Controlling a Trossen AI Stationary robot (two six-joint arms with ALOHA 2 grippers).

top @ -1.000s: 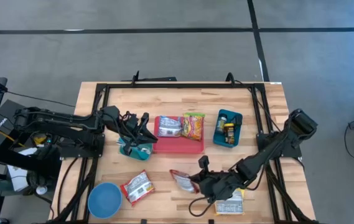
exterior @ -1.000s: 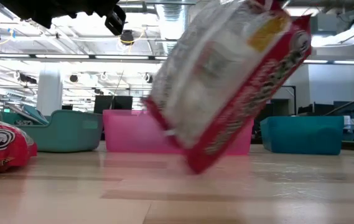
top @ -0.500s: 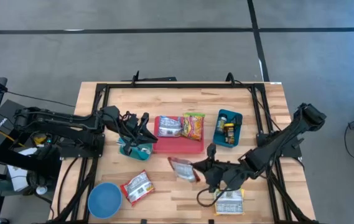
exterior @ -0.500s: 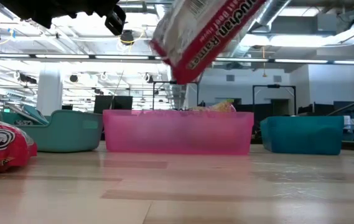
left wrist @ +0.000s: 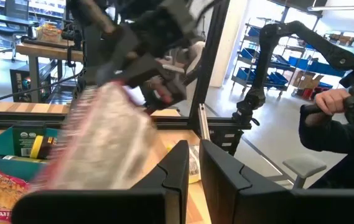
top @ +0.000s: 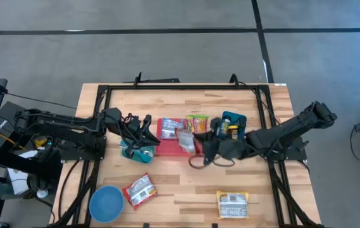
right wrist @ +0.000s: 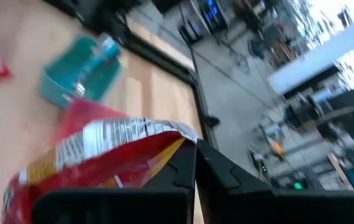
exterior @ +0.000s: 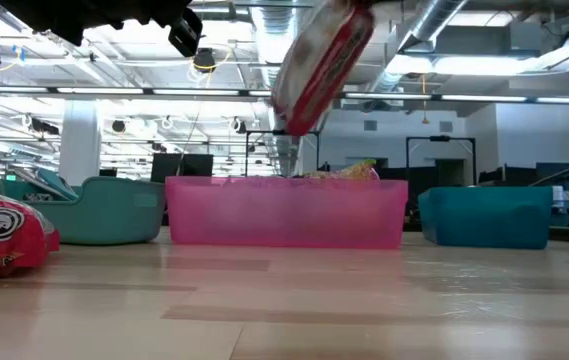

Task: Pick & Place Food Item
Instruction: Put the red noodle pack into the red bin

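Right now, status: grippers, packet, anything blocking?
Right gripper shut on red-and-white ramen packet, held above pink plastic tray. Left gripper shut, empty, by teal bin. Two packets already in tray; front half free.

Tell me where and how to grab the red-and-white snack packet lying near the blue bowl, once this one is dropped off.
The packet lies flat and skewed on the table, beside the blue bowl. I would come straight down from above and pinch across its narrower width near one crimped end, where the film can probably bunch between the fingers. The side away from the bowl looks freer. The right gripper is shut on another packet.
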